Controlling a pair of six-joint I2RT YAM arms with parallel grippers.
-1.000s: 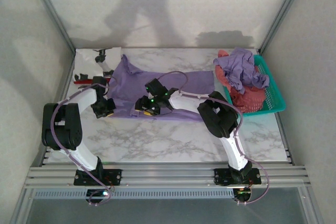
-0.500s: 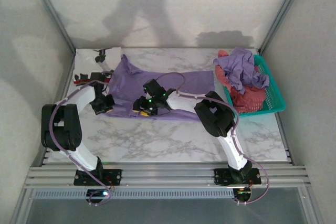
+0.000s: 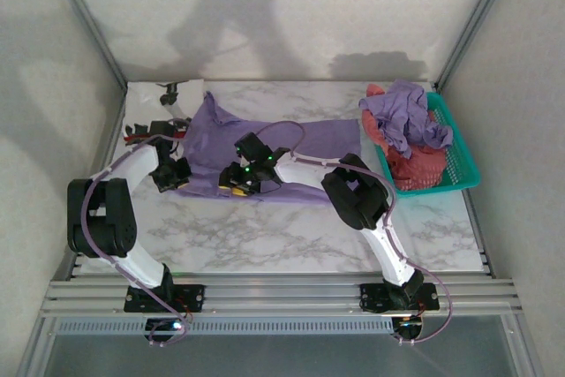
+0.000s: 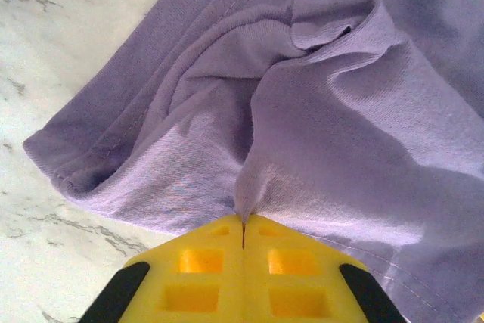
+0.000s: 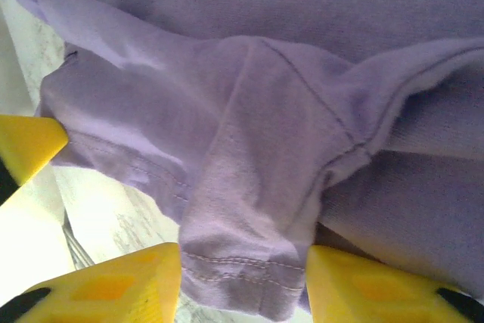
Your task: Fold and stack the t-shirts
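Top external: lavender t-shirt (image 3: pixel 265 147) spread on marble table (image 3: pixel 291 236), left of teal basket (image 3: pixel 459 165) heaped with more shirts (image 3: pixel 408 125). Left gripper (image 3: pixel 173 174) at the shirt's left edge, right gripper (image 3: pixel 240 177) at its near hem.

Left wrist: yellow fingers (image 4: pixel 197 277) pressed together, pinching a cloth fold.

Right wrist: fingers (image 5: pixel 113 285) half apart, bunched hem between them.

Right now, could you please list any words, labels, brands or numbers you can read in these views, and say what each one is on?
No text can be read in these views.
Spread lavender t-shirt: plain cloth, no lettering visible.
White cloth with black print at the table's far left: marks too small to read.
Teal basket and the shirts in it: no legible label.
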